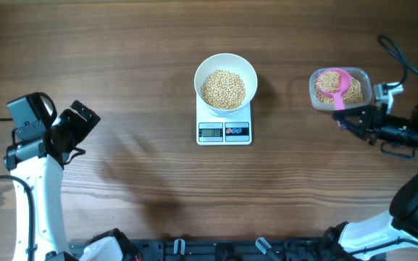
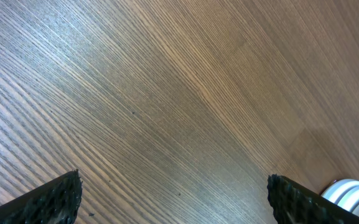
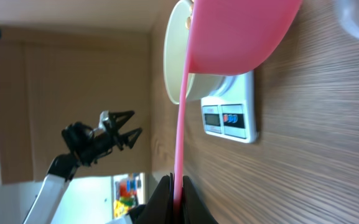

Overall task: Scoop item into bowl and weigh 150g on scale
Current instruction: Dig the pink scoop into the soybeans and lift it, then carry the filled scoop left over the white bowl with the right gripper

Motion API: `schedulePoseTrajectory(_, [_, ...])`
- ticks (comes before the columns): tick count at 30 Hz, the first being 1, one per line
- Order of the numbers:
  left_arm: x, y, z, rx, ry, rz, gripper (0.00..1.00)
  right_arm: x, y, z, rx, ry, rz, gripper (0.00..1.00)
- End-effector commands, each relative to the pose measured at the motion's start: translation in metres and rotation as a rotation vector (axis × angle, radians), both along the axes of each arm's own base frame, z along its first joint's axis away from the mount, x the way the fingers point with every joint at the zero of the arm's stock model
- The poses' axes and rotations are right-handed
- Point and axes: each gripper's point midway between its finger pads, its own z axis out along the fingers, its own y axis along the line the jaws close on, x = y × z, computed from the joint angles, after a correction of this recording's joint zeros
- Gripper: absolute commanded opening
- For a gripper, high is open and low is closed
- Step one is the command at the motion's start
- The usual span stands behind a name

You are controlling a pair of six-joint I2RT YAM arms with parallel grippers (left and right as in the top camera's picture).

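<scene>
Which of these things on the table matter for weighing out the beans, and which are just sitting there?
In use: beans, bowl, scale, pink scoop, clear tub, right gripper.
Idle: left gripper, open above the table.

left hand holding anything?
No, the left hand is wide open over bare table, with nothing in it.

Overhead looks straight down on the whole table (image 1: pixel 122 72), scale (image 1: pixel 224 132) dead center. Left wrist cam hugs the wood up close. Right wrist cam's low and sideways, sharing the scale with overhead.
</scene>
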Motion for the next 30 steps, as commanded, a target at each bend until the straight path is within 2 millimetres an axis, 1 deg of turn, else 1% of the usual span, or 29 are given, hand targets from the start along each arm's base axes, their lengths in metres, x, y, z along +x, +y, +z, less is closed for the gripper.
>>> schedulePoseTrajectory(1, [0.000,0.000,0.000,0.001,-0.004,-0.017,1.00,0.010,0.024,0.015,0.056,-0.080,0.053,0.04])
schedulePoseTrajectory(8, [0.000,0.000,0.000,0.002,-0.004,-0.017,1.00,0.021,0.073,0.042,0.122,-0.138,0.174,0.04])
schedulePoseTrajectory(14, [0.000,0.000,0.000,0.002,-0.004,-0.017,1.00,0.032,0.111,0.054,0.114,-0.126,0.283,0.05])
schedulePoseTrajectory(15, [0.000,0.000,0.000,0.001,-0.004,-0.017,1.00,0.034,0.115,0.053,0.104,-0.120,0.293,0.05])
schedulePoseTrajectory(19, [0.000,0.000,0.000,0.001,-0.004,-0.017,1.00,0.047,0.134,0.027,-0.056,-0.012,0.320,0.04])
schedulePoseTrajectory(22, [0.000,0.000,0.000,0.001,-0.004,-0.017,1.00,0.051,0.153,0.026,-0.075,-0.044,0.356,0.05])
schedulePoseTrajectory(24, [0.000,0.000,0.000,0.001,-0.004,-0.017,1.00,0.053,0.160,0.022,-0.103,-0.047,0.364,0.05])
schedulePoseTrajectory(26, [0.000,0.000,0.000,0.002,-0.004,-0.017,1.00,0.055,0.164,0.013,-0.165,-0.046,0.371,0.04])
schedulePoseTrajectory(28, [0.000,0.000,0.000,0.001,-0.004,-0.017,1.00,0.056,0.167,-0.002,-0.271,-0.052,0.384,0.05])
schedulePoseTrajectory(30, [0.000,0.000,0.000,0.002,-0.004,-0.017,1.00,0.055,0.172,-0.009,-0.328,-0.063,0.403,0.04])
